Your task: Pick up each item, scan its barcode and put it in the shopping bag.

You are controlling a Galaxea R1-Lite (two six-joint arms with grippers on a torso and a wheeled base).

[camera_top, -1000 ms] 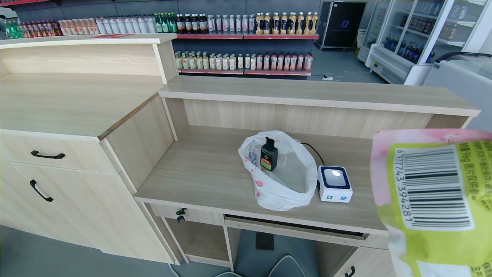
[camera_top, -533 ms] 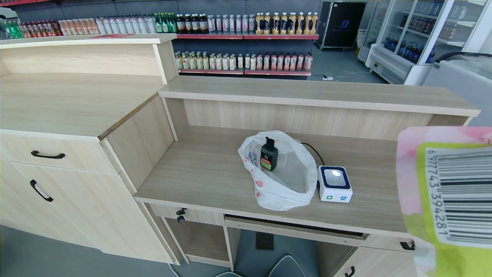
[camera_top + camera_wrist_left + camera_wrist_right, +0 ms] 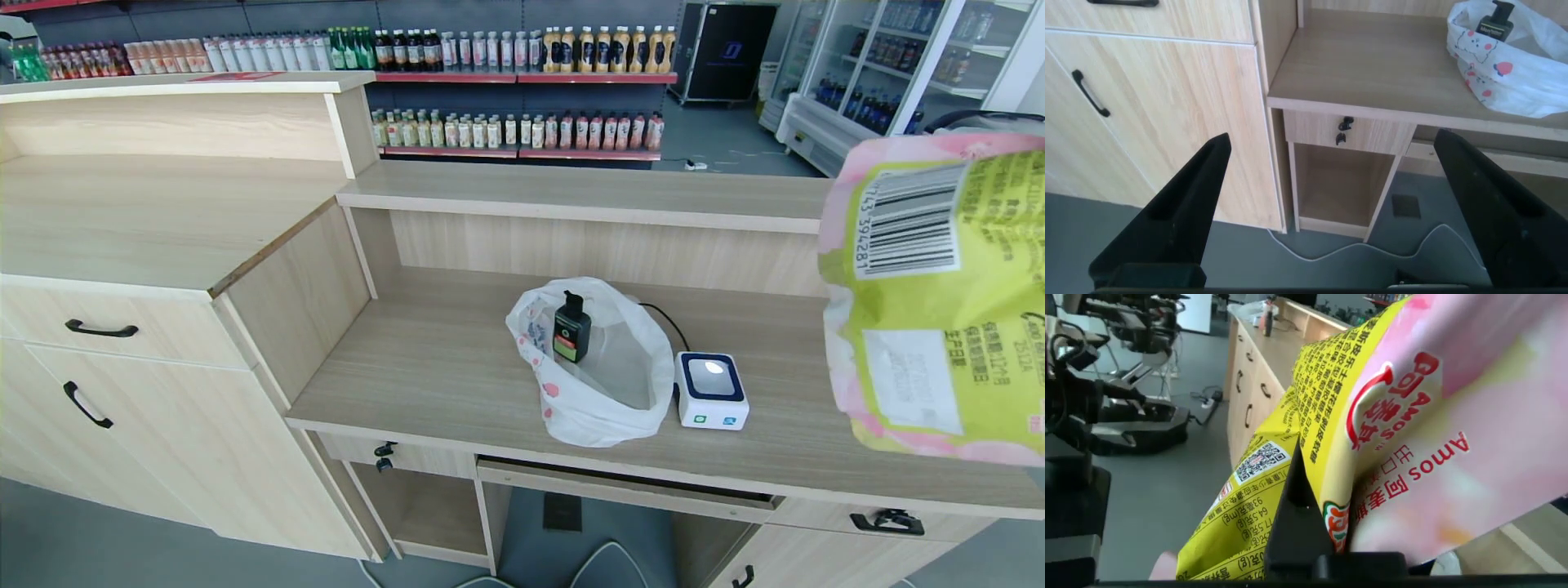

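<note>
Snack bag (image 3: 931, 294), pink and yellow-green, is held in the air at the right of the head view, with the barcode side turned to the head camera. The right end of the upper ledge (image 3: 588, 196) is hidden by it.

Around it: a white shopping bag (image 3: 600, 400) is set open on the desk (image 3: 441, 359), with a dark pump bottle (image 3: 571, 331) stood upright inside. A white scanner (image 3: 710, 390) with a lit window is placed just beside the shopping bag, on its right. A black cable (image 3: 665, 320) is run behind the scanner. The snack bag is kept well apart from the scanner, higher and further right.

The snack bag is clamped in the right gripper (image 3: 1310, 498). One dark finger (image 3: 1290, 508) is seen pressed on the yellow side, with the pack bulged around it. The left gripper (image 3: 1333, 147) is held high in front of the desk's left corner, fingers spread wide, well apart from the shopping bag.

The surface is light wood-grain laminate, with a cabinet (image 3: 122, 384) with black handles on the left and a keyed drawer (image 3: 1344, 131) under the top. Drink shelves (image 3: 522, 49) and glass-door coolers (image 3: 882, 57) are seen behind, over a grey floor.
</note>
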